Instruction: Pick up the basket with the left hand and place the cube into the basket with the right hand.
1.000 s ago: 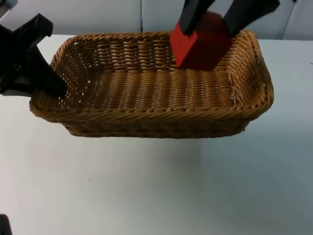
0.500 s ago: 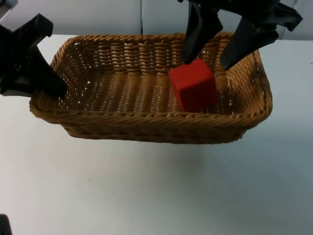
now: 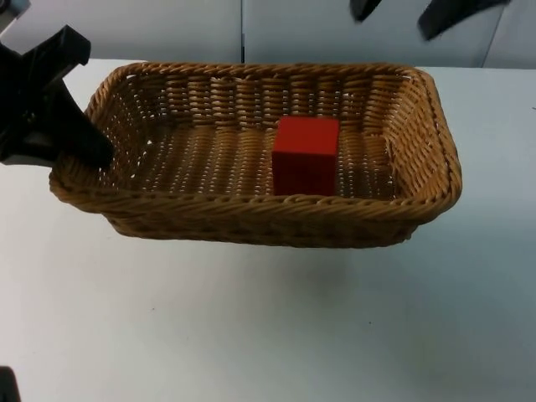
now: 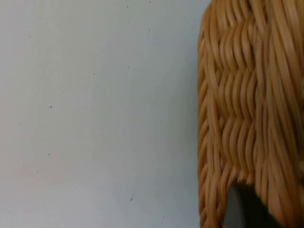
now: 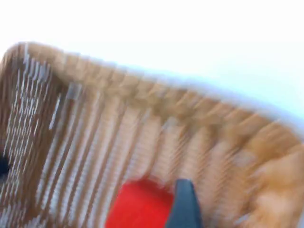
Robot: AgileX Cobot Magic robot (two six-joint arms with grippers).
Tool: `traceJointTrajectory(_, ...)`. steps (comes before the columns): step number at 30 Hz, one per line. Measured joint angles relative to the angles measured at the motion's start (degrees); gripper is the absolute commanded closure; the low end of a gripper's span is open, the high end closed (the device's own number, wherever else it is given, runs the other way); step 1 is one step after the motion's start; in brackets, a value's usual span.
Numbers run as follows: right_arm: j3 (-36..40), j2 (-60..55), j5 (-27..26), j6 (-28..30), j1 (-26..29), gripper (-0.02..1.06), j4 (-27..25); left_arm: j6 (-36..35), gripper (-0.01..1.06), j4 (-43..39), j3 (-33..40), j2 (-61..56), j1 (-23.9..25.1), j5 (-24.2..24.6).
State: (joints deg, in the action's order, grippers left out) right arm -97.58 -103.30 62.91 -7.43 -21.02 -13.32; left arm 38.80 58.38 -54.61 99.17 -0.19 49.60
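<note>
The woven wicker basket [image 3: 251,213] hangs a little above the white table, casting a shadow below it. My left gripper [image 3: 86,153] is shut on the rim of its left short side; in the left wrist view the basket's outer wall [image 4: 247,104] stands against a black fingertip [image 4: 240,211]. The red cube [image 3: 306,156] rests on the basket floor, right of its middle and free of any grip. My right gripper [image 3: 404,10] is open and empty, high above the basket's far rim. In the blurred right wrist view the cube [image 5: 140,206] lies inside the basket [image 5: 142,109].
The white table [image 3: 268,327] stretches bare in front of the basket. A grey partition wall [image 3: 167,25] closes off the far edge behind it.
My right gripper opened and let go of the cube, which dropped onto the basket floor and settled flat. That gripper then rose up and away. The left gripper and basket stayed put.
</note>
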Motion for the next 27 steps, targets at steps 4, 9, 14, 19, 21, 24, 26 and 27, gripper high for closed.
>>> traceJointTrajectory(4,-6.42,0.66,2.67,-1.28,6.2,0.98,3.98,0.0,1.05,0.0,0.0,0.0,0.0,0.0)
traceJointTrajectory(9,-8.17,0.91,6.2,-0.72,12.89,1.04,5.89,0.0,1.05,0.0,0.0,0.0,0.0,0.0)
traceJointTrajectory(14,-8.17,0.91,6.85,1.09,15.0,1.04,6.29,0.0,1.05,0.0,0.0,0.0,0.0,0.0)
traceJointTrajectory(19,-8.31,0.91,7.08,2.39,15.0,1.04,6.27,0.0,1.05,0.0,0.0,0.0,0.0,0.0)
traceJointTrajectory(21,-8.31,0.91,7.08,2.76,15.0,1.04,6.27,0.0,1.05,0.0,0.0,0.0,0.0,0.0)
traceJointTrajectory(24,-8.31,0.91,7.08,2.91,15.0,1.04,6.27,0.05,1.05,0.0,0.0,0.0,0.0,0.0)
traceJointTrajectory(26,-8.31,0.91,7.08,2.97,15.0,1.04,6.27,0.15,1.05,0.0,0.0,0.0,0.0,-0.33)
traceJointTrajectory(27,-8.31,0.91,7.08,3.09,15.0,1.04,6.14,0.49,1.05,0.67,0.0,0.0,0.0,-0.58)
